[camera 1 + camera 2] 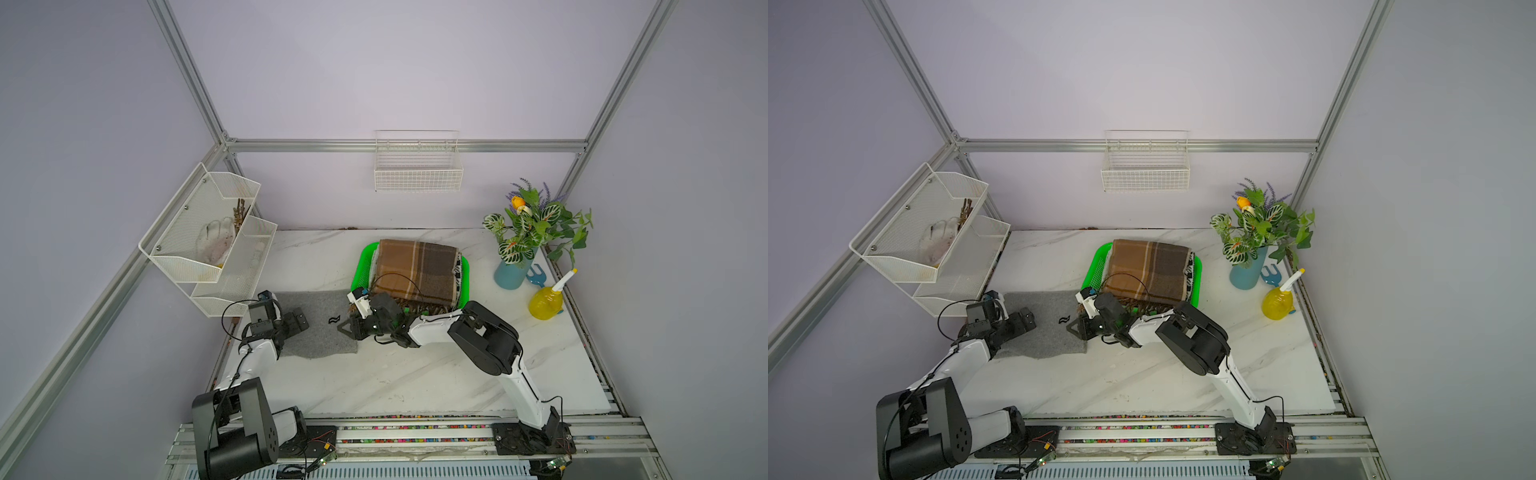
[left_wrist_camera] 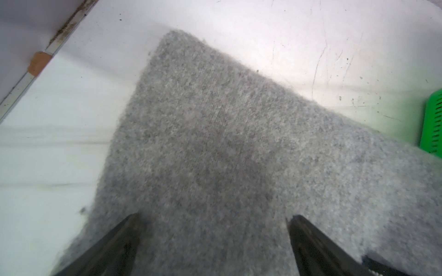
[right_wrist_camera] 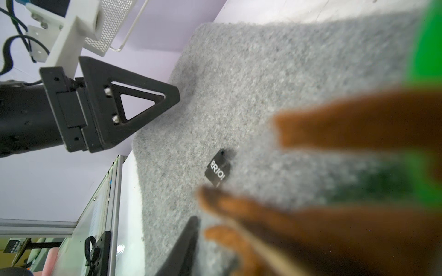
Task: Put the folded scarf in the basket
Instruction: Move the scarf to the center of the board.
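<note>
The scarf (image 1: pixel 419 270) lies in the green basket (image 1: pixel 360 259)

The folded brown checked scarf rests in the bright green basket, toward the back of the white marble surface (image 1: pixel 415 374). It fills the basket and stands higher than the rim, so only bits of green show round it. Its stringy fringe (image 1: pixel 409 308) hangs over the near side of the basket.

The right hand (image 1: pixel 348 329) is low at the near left corner of the basket, just beside the fringe. It points toward the gray felt mat (image 1: pixel 316 332). In the right wrist view one dark finger (image 3: pixel 185 241) shows over the mat. Blurry brown strands and blurry green sit very close to that camera — I cannot tell if this hand is spread, pressed together or pinching the fringe.

The left hand (image 2: pixel 215 217) is spread wide, with nothing between its fingers. It hangs just over the gray felt mat, on the side away from the basket.

A small black tag (image 3: pixel 217 170) with white letters lies on the mat between the two hands.

A white wire basket (image 1: pixel 417 170) hangs on the back wall. A white mesh shelf (image 1: pixel 208 245) with two levels hangs on the left wall. At the right edge of the surface stand a leafy plant (image 1: pixel 536 224) in a blue vase (image 1: pixel 509 276) and a yellow spray bottle (image 1: pixel 544 305) — both well apart from the scarf
</note>
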You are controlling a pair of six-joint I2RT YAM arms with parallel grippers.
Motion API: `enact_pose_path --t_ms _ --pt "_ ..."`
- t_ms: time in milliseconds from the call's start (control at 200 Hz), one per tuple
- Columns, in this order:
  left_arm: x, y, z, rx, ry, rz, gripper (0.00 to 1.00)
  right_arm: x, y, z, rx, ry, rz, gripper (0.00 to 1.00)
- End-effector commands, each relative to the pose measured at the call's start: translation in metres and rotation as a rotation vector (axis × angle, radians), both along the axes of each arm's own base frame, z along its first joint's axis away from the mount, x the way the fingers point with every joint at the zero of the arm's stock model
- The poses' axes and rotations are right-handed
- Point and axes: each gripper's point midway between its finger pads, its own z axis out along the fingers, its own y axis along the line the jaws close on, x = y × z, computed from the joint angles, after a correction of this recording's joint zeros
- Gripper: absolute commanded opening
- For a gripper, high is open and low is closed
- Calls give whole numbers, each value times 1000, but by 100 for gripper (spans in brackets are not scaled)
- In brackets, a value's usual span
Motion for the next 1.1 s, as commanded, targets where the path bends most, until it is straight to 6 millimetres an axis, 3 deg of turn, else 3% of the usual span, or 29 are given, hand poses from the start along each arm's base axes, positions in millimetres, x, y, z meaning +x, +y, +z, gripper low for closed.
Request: enact_pose_path --t_ms 0,115,255,430,540,700,925,940,985,1095 --pt "9 -5 8 -24 -41 -21 100 -10 -17 -58 -145 122 -43 30" --pt "12 -5 21 -33 -81 -11 100 -8 -37 -50 -173 83 -92 50" --pt "15 -4 32 -31 -114 -3 100 -4 -57 -44 -248 44 -138 53" --pt "15 -1 20 -23 -86 3 100 -1 -64 -39 -245 54 -169 56" --pt "17 1 11 -20 -51 11 98 4 -70 -46 -285 74 -180 57" --pt "18 2 14 13 -60 12 96 10 -83 -53 -314 80 -226 61" --pt "22 -9 17 34 -68 -35 96 11 -63 -60 -268 133 -184 64" --pt "22 -9 18 37 -71 -39 96 11 -62 -59 -261 136 -181 69" --pt "23 -11 20 36 -82 -48 96 10 -59 -56 -239 143 -179 71" --pt "27 -17 23 29 -95 -72 96 -1 -41 -55 -222 174 -122 70"
